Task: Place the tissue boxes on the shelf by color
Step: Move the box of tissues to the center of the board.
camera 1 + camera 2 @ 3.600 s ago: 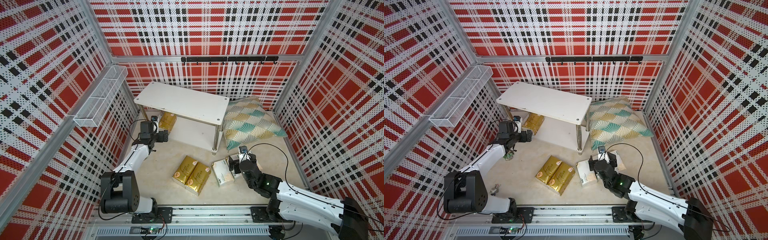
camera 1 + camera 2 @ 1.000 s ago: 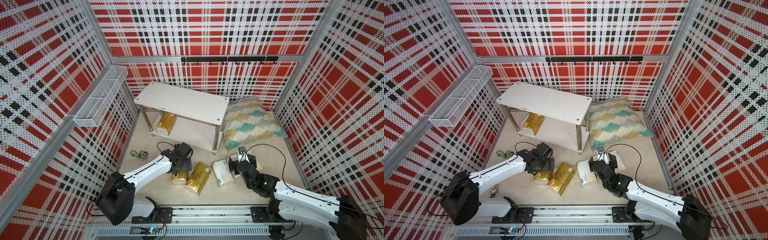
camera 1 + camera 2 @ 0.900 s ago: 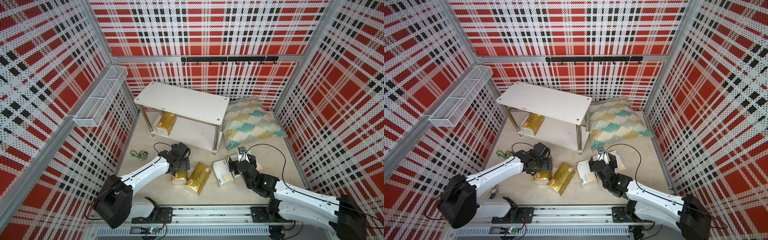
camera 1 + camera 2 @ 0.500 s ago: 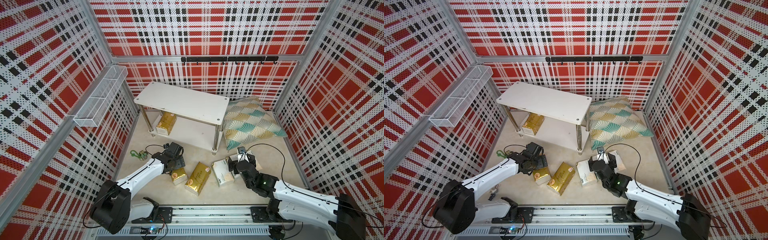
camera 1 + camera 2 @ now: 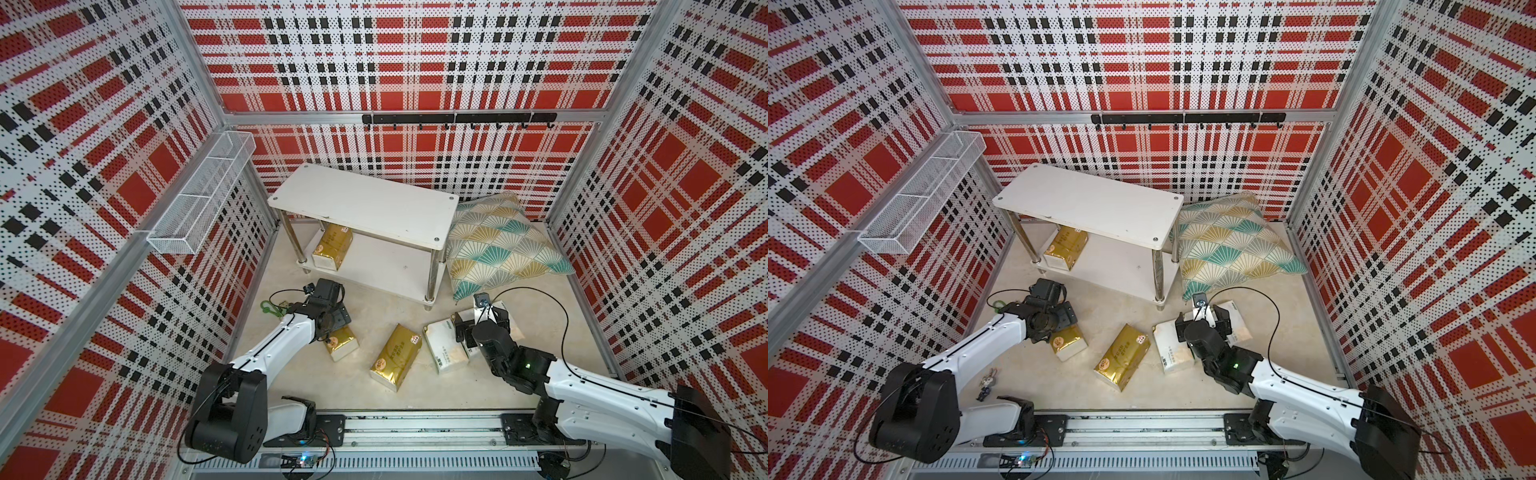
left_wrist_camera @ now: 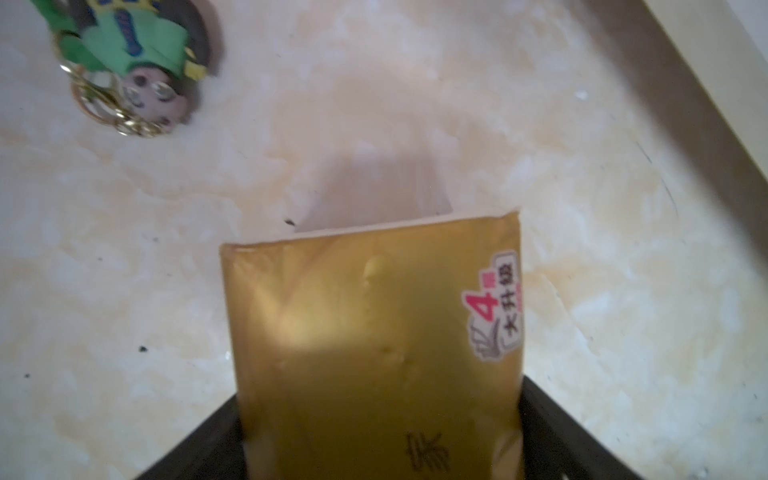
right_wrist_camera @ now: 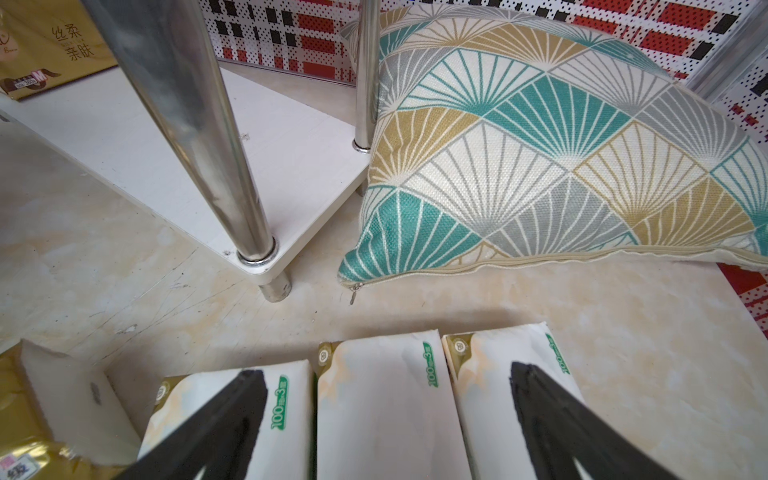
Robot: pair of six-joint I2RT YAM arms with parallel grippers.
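Observation:
My left gripper (image 5: pixel 337 329) is shut on a gold tissue box (image 6: pixel 374 332), its black fingers pressed to both sides; that box (image 5: pixel 344 345) is near the floor in front of the shelf (image 5: pixel 365 203). Another gold box (image 5: pixel 332 247) lies on the shelf's lower board at its left end. A further gold one (image 5: pixel 395 357) lies on the floor. Three white tissue boxes (image 7: pixel 386 407) lie side by side on the floor. My right gripper (image 7: pixel 386 415) hovers open over them, its fingers (image 7: pixel 232 415) spanning the middle one.
A teal-and-gold pillow (image 5: pixel 498 245) leans at the shelf's right end. A green keychain figure (image 6: pixel 133 70) lies on the floor left of the held box, and another small keychain (image 5: pixel 988 380) lies near the front rail. A wire basket (image 5: pixel 199 199) hangs on the left wall.
My left gripper has closed on the gold box and carried it a little to the left, away from the other floor gold box. The right arm has stayed put.

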